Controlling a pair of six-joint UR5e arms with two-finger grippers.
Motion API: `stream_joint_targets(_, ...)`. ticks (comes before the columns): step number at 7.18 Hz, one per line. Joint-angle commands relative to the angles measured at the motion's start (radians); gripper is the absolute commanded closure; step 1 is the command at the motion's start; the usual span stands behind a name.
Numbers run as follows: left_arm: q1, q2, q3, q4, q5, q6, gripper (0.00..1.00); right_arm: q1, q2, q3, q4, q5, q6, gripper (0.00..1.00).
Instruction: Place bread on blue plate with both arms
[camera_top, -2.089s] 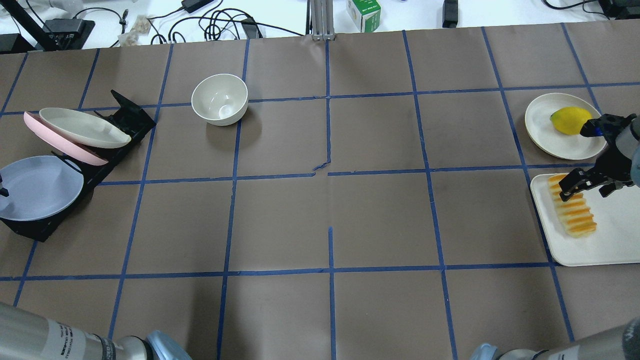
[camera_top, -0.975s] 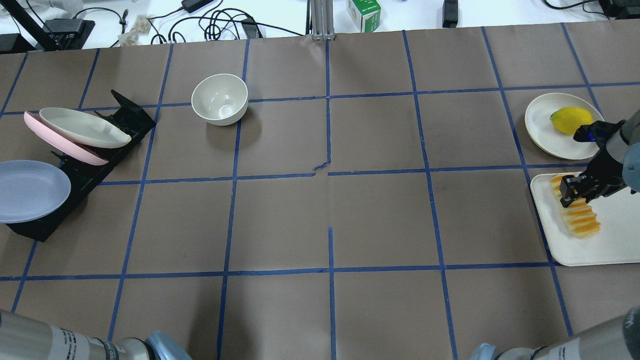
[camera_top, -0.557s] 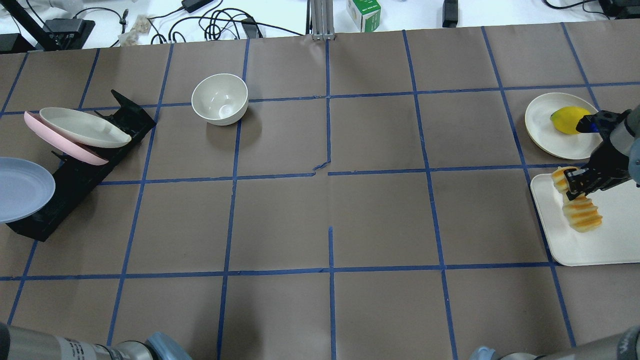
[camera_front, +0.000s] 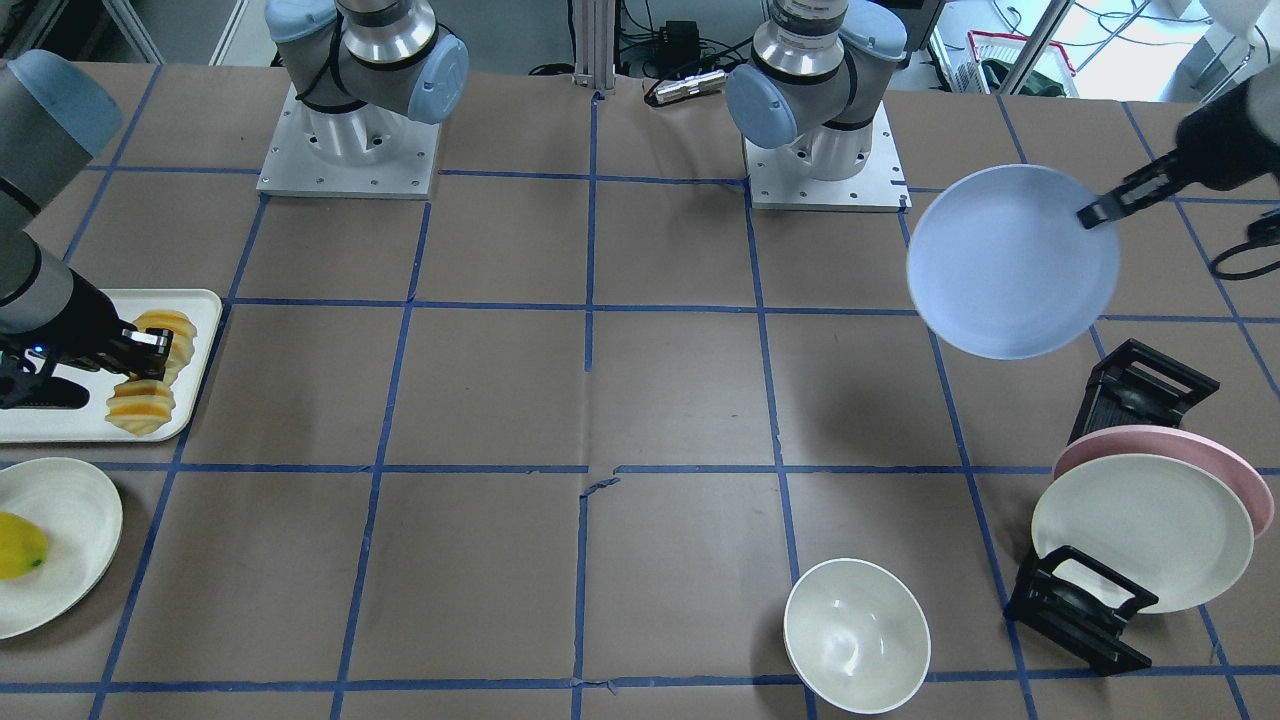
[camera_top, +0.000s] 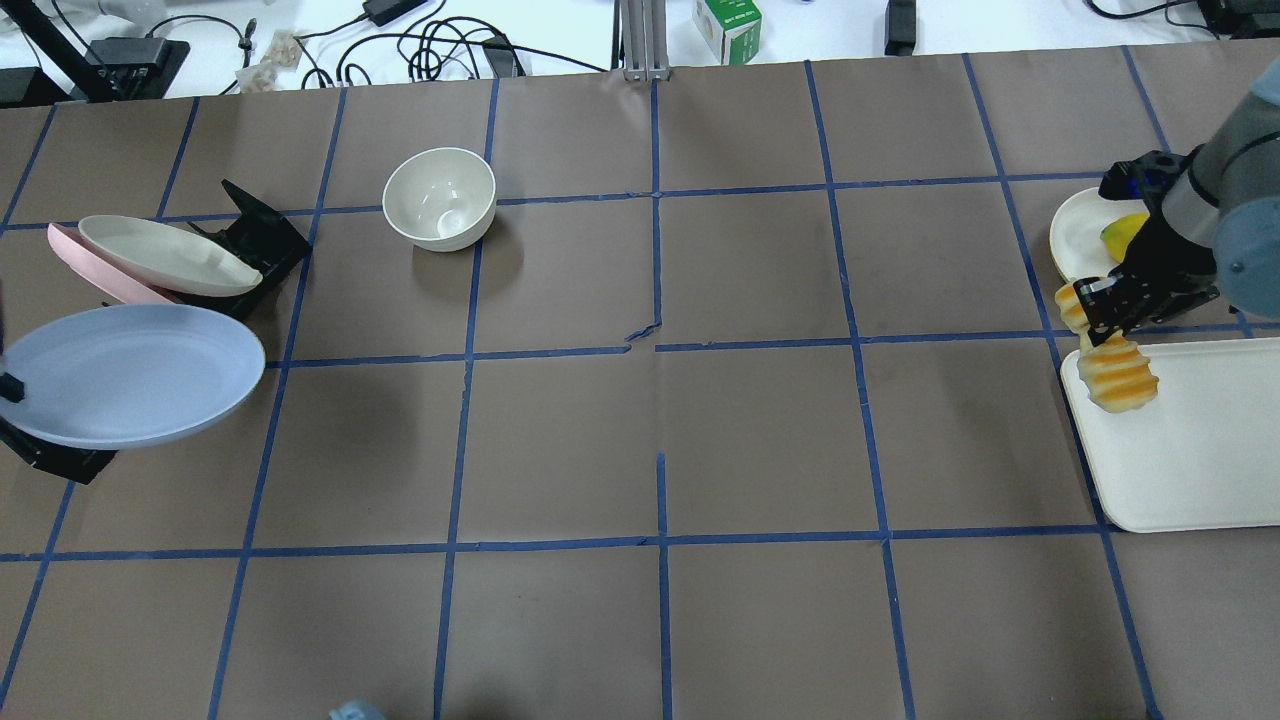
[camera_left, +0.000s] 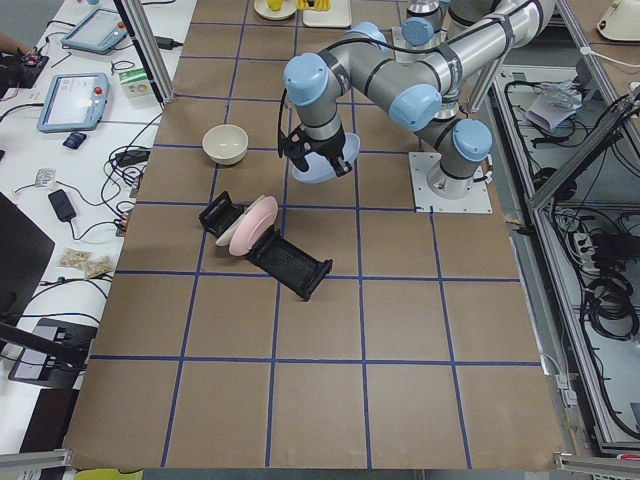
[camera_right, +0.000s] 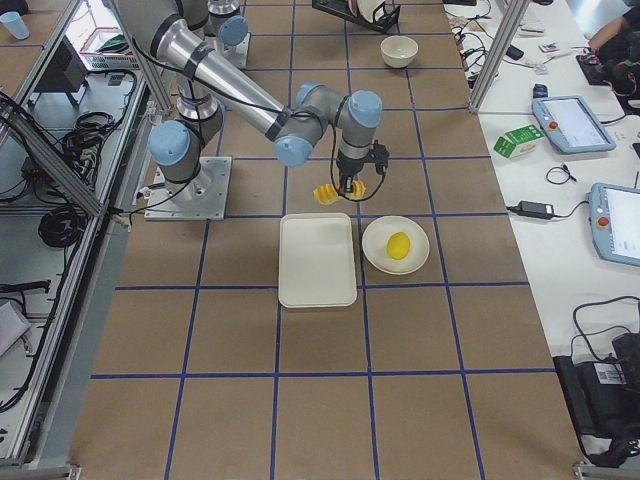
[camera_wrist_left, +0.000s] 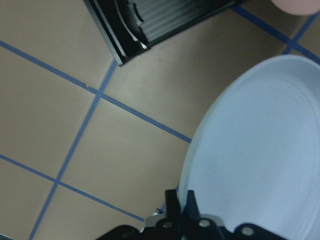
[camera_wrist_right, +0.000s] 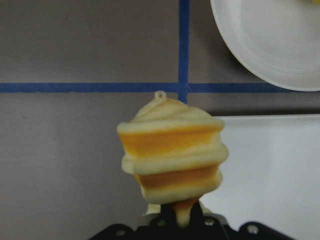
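The bread (camera_top: 1118, 376), a ridged yellow-orange loaf, hangs pinched at its middle in my right gripper (camera_top: 1100, 318), which is shut on it. It is lifted above the white tray's far-left corner. It also shows in the right wrist view (camera_wrist_right: 172, 160) and in the front view (camera_front: 140, 408). My left gripper (camera_front: 1090, 213) is shut on the rim of the blue plate (camera_top: 130, 375) and holds it in the air, clear of the black rack. The plate also shows in the front view (camera_front: 1010, 262) and in the left wrist view (camera_wrist_left: 260, 160).
The black rack (camera_top: 255, 240) holds a pink plate (camera_top: 70, 255) and a cream plate (camera_top: 160, 255). A white bowl (camera_top: 440, 198) stands at the far left-middle. A cream plate (camera_top: 1075, 235) with a lemon (camera_top: 1125, 232) lies beyond the white tray (camera_top: 1190, 450).
My right gripper shut on the bread and lifted it off the tray, toward the tray's left corner. My left arm lifted the blue plate out of the rack and brought it toward the table's middle.
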Motion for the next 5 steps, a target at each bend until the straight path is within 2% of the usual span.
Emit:
stream_joint_targets(1,-0.345,0.001,-0.098,0.171,-0.143,-0.35,1.0,0.15,-0.005,-0.068,0.087,0.024,0.181,1.0)
stream_joint_targets(3,-0.588,-0.081,-0.225,0.563,-0.217,-0.599,1.0,0.256,-0.004,-0.082,0.087,0.062,0.322,1.0)
stream_joint_targets(4,-0.652,-0.138,-0.326,0.805,-0.272,-0.605,1.0,0.273,-0.004,-0.082,0.088,0.086,0.378,1.0)
stream_joint_targets(5,-0.695,-0.181,-0.407,0.99,-0.288,-0.602,1.0,0.284,-0.004,-0.079,0.088,0.09,0.386,1.0)
